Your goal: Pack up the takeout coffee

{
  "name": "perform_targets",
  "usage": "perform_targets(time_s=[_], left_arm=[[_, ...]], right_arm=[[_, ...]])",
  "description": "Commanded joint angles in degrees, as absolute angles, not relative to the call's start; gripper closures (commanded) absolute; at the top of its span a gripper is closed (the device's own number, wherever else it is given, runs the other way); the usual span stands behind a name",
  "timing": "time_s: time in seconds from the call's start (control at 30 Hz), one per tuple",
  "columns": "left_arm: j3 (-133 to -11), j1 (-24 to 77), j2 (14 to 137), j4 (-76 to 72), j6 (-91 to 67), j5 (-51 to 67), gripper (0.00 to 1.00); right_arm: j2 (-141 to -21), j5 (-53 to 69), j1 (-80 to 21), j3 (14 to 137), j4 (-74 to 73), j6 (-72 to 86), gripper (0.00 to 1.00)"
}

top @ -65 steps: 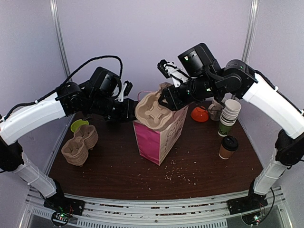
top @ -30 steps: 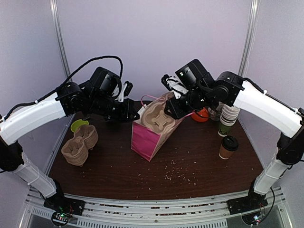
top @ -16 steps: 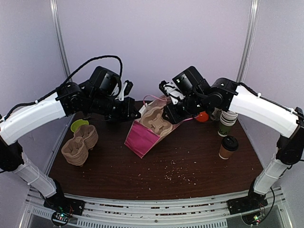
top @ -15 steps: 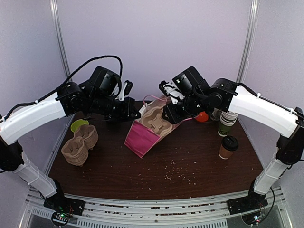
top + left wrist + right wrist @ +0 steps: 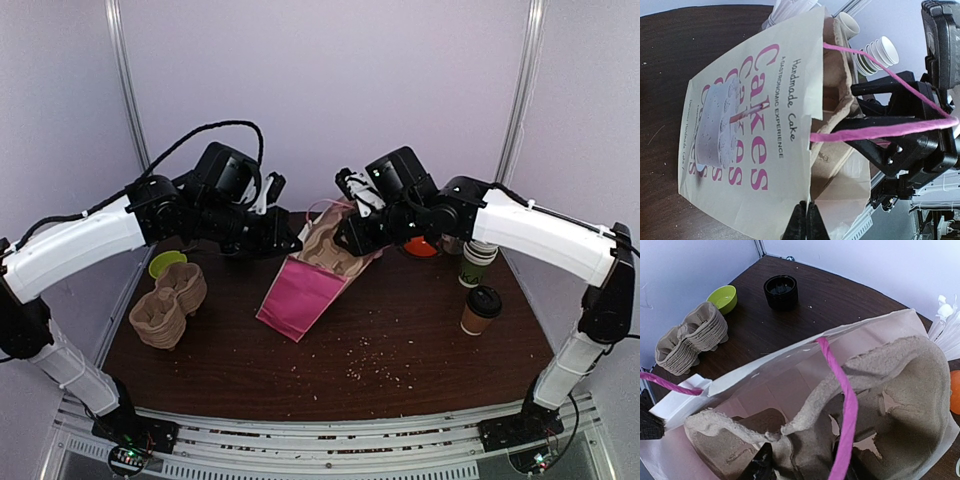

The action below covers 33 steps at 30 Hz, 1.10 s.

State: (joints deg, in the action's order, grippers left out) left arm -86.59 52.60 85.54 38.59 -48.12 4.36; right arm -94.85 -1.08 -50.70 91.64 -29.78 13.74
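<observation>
While one bag (image 5: 300,295) leans | one carrier (image 5: 890,370) inside | one takeout coffee (image 5: 481,310)

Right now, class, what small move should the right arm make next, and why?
Probably the right gripper should press the cup carrier deeper: it sits only partway inside the tilted bag, whose rim the left gripper pinches. The takeout coffee stands outside.

White arms (image 5: 75,240), black joints (image 5: 225,175), perhaps green-lit
</observation>
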Motion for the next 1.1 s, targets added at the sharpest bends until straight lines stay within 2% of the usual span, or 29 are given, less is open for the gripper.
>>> perform_targets(time_s=[0.0, 0.73, 0.9, 1.07], left_arm=[[-87.30, 52.47, 86.36, 33.02, -48.07, 6.45, 1.00], [-84.52, 52.47, 87.01, 26.68, -49.20, 11.78, 1.00], [-84.15, 52.57, 87.73, 26.52, -49.09, 12.40, 1.00], [-85.15, 52.88, 88.29, 25.72, -49.63, 13.54, 1.00]], right_arm=[[-96.08, 4.41, -50.08, 93.38, -27.80, 14.08, 0.60], [-97.29, 15.40, -45.68, 84.17, -18.28, 14.02, 0.60], [-97.83, 15.85, -45.63, 85.54, -17.42, 15.24, 0.59], [-99.49, 14.81, -45.79, 92.89, -25.51, 14.41, 0.58]])
